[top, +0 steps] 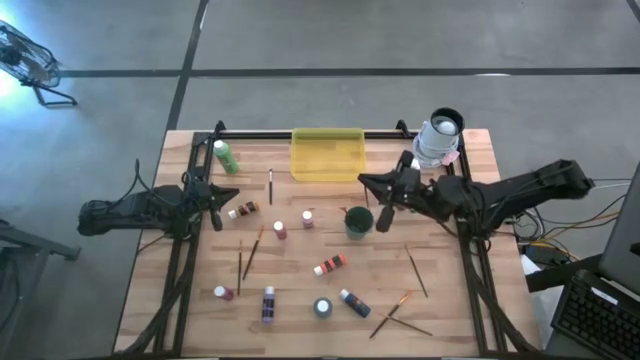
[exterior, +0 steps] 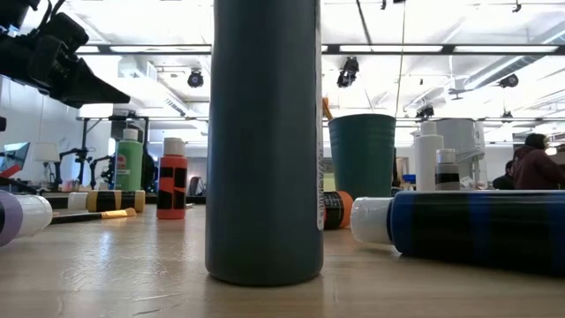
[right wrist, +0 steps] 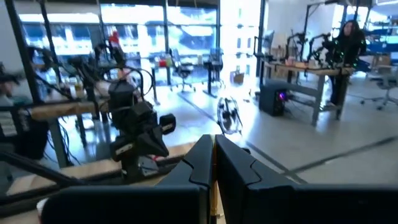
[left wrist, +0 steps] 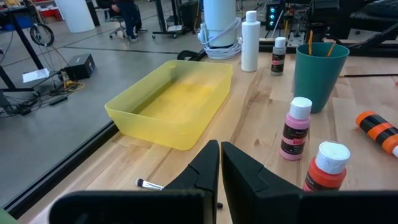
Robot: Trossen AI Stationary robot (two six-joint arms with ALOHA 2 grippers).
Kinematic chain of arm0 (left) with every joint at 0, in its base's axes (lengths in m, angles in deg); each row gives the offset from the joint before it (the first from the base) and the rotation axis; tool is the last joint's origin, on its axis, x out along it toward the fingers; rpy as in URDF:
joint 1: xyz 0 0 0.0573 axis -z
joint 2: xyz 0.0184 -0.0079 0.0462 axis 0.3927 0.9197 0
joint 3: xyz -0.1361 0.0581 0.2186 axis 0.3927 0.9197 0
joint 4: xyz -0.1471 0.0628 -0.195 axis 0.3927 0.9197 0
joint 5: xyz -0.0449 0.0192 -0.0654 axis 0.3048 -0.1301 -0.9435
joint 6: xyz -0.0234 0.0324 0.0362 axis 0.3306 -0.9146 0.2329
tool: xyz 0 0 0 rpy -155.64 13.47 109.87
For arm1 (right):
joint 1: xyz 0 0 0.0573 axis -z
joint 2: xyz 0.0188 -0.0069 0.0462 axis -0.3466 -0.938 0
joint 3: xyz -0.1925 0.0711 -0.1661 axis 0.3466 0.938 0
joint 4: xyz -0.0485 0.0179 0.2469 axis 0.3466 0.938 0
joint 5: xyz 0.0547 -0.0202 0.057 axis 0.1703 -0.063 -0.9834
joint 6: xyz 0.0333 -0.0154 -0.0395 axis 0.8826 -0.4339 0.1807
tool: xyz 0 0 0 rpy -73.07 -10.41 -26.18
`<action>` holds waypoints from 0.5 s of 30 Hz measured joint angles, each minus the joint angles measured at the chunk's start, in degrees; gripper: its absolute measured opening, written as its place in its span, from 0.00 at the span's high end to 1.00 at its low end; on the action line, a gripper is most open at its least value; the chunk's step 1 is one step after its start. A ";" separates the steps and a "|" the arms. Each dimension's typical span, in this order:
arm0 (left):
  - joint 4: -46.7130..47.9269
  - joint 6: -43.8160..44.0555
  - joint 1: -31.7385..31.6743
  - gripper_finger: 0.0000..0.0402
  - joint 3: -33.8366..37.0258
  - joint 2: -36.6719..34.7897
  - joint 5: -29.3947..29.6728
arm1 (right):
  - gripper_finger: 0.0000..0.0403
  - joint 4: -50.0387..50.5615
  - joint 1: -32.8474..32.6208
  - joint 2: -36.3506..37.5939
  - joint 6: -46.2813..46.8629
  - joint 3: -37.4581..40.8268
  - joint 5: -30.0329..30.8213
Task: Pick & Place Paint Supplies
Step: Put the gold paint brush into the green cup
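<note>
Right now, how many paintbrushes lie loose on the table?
6 paintbrushes: one near the yellow tray, two together at left centre, one right of the green cup, two crossed at front right. Others may hide in the cup.

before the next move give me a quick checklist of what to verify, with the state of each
1. Left claw free of load: ok, shut with nothing between its fingers, hanging over the table's left side.
2. Right claw free of load: not ok, shut on a paintbrush, beside the green cup.
3. Yellow tray ready to receive: ok, empty at the far edge.
4. Bottles reachable: ok, several lie or stand loose mid-table, such as the orange bottle lying flat.
5. Brushes clear of each other: not ok, two brushes cross near the front right.
6. Claws opened for a grasp: not ok, both need opening first.
</note>
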 joint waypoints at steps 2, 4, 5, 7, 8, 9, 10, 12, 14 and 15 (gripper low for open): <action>-0.02 0.00 0.00 0.94 0.00 0.00 0.02 | 0.98 -4.27 1.40 0.03 0.33 3.50 -1.73; -0.02 0.00 0.02 0.94 0.00 0.00 0.00 | 0.98 -7.34 2.54 -0.46 2.61 6.02 -3.20; -0.02 0.01 0.01 0.94 0.00 -0.01 0.01 | 0.98 -7.97 2.87 -0.77 3.53 6.87 -3.83; -0.01 0.00 0.01 0.94 0.00 -0.01 0.00 | 0.98 -9.02 3.36 -1.53 4.42 7.95 -4.99; -0.01 0.01 0.01 0.94 0.00 0.00 0.00 | 0.98 -9.21 3.50 -1.85 4.45 8.36 -5.26; -0.01 0.00 0.02 0.94 0.00 -0.01 0.01 | 0.98 -9.24 3.55 -2.14 4.45 8.68 -5.28; -0.01 0.00 0.00 0.94 0.00 0.00 0.00 | 0.98 -9.28 3.55 -2.41 4.47 8.93 -5.30; -0.01 0.00 0.00 0.94 -0.02 0.00 0.00 | 0.98 -9.27 3.66 -2.79 4.49 9.40 -5.72; -0.02 0.01 0.01 0.94 0.00 0.00 0.01 | 0.98 -9.40 3.97 -3.26 4.89 9.78 -7.19; 0.00 0.00 0.00 0.94 0.00 0.00 0.00 | 0.98 -9.50 4.10 -3.42 4.96 9.91 -7.96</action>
